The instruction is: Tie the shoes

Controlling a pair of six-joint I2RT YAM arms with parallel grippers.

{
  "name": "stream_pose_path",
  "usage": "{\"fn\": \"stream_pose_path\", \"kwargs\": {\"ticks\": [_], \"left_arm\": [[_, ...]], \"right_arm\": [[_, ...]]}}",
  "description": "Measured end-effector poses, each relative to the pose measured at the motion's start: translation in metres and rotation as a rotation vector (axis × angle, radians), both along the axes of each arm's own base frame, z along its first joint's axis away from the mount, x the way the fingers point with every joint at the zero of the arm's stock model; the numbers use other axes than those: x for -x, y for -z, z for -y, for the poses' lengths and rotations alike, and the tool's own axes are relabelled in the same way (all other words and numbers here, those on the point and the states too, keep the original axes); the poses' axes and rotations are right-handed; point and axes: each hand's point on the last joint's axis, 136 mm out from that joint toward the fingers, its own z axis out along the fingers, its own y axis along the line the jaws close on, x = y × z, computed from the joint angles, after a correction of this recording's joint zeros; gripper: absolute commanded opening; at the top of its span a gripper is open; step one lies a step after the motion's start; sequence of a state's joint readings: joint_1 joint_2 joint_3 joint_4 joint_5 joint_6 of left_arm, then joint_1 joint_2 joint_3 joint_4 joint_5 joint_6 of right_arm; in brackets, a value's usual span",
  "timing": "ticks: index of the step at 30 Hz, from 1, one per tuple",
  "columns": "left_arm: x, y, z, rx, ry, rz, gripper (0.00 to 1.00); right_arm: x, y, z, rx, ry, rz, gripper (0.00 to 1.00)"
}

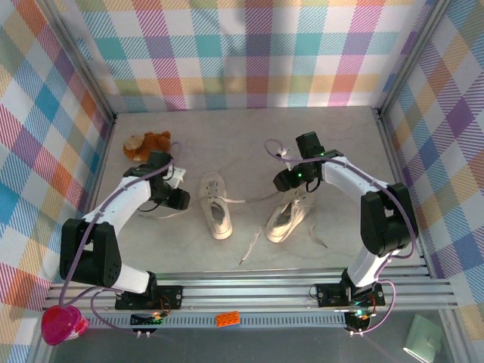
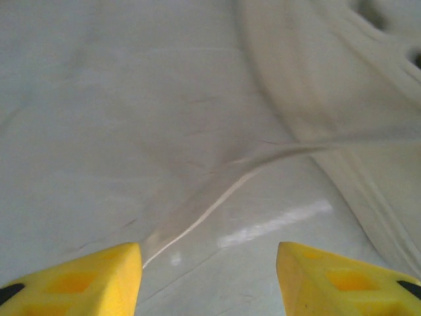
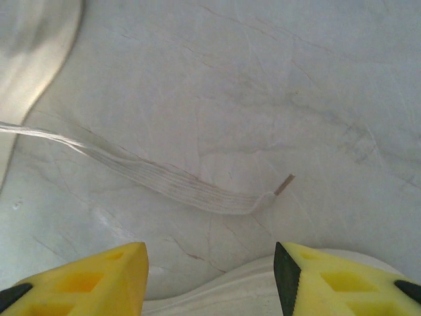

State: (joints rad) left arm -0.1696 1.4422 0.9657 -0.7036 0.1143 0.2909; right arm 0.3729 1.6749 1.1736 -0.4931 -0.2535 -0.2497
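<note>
- Near the middle of the worktop lie the two shoes, cream canvas with pale soles, side by side but apart, their white laces untied and trailing.
- The left shoe lies roughly lengthwise to the arms. One lace runs from it across the gap toward the right arm, and another strays off its left side.
- The right shoe lies at a slant. Its laces spill onto the worktop toward the near edge and out to the right.
- The left fingers hover just beside the left shoe's left flank. In the left wrist view these yellow fingers stand wide apart and hold nothing. A thin lace runs over the bare surface from the gap between them, close to one finger, up to the blurred shoe wall.
- The right fingers hover just beyond the far end of the right shoe. In the right wrist view they are also spread wide and empty. A flat ribbed lace lies on the worktop ahead of them, ending in a small tip, with a pale sole in the upper left corner.
- A brown plush toy rests near the far left corner, well apart from the shoes.
- Checked cloth walls ring the worktop.
</note>
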Motion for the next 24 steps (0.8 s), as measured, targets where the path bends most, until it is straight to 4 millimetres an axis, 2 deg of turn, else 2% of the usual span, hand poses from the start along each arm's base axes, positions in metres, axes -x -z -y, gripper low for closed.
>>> {"fn": "stream_pose_path", "kwargs": {"ticks": [3, 7, 10, 12, 13, 14, 16, 17, 21, 24], "left_arm": [[-0.003, 0.013, 0.005, -0.026, 0.101, 0.000, 0.57], [-0.004, 0.043, 0.010, -0.091, 0.207, -0.060, 0.56], [0.000, 0.061, 0.015, -0.124, 0.258, -0.099, 0.57], [0.000, 0.066, 0.014, -0.146, 0.270, -0.096, 0.56], [0.000, 0.067, 0.014, -0.153, 0.271, -0.092, 0.51], [0.000, 0.067, 0.014, -0.157, 0.269, -0.091, 0.42], [-0.001, 0.066, 0.014, -0.160, 0.267, -0.078, 0.11], [-0.002, 0.065, 0.014, -0.165, 0.262, -0.071, 0.02], [-0.005, 0.060, 0.010, -0.190, 0.254, -0.040, 0.00], [-0.006, 0.036, 0.017, -0.142, 0.256, 0.026, 0.00]], "right_arm": [[0.013, -0.007, -0.012, -0.018, -0.046, 0.026, 0.54], [0.027, -0.004, -0.028, -0.033, -0.106, 0.034, 0.54], [0.034, 0.001, -0.032, -0.037, -0.122, 0.022, 0.54], [0.035, 0.002, -0.031, -0.037, -0.121, 0.023, 0.54], [0.035, 0.002, -0.031, -0.038, -0.121, 0.025, 0.54], [0.034, 0.000, -0.031, -0.041, -0.121, 0.031, 0.54], [0.032, -0.005, -0.032, -0.049, -0.121, 0.050, 0.54], [0.032, -0.008, -0.032, -0.052, -0.122, 0.059, 0.53], [0.030, -0.017, -0.034, -0.070, -0.123, 0.087, 0.53], [0.033, -0.019, -0.037, -0.098, -0.125, 0.081, 0.52]]}}
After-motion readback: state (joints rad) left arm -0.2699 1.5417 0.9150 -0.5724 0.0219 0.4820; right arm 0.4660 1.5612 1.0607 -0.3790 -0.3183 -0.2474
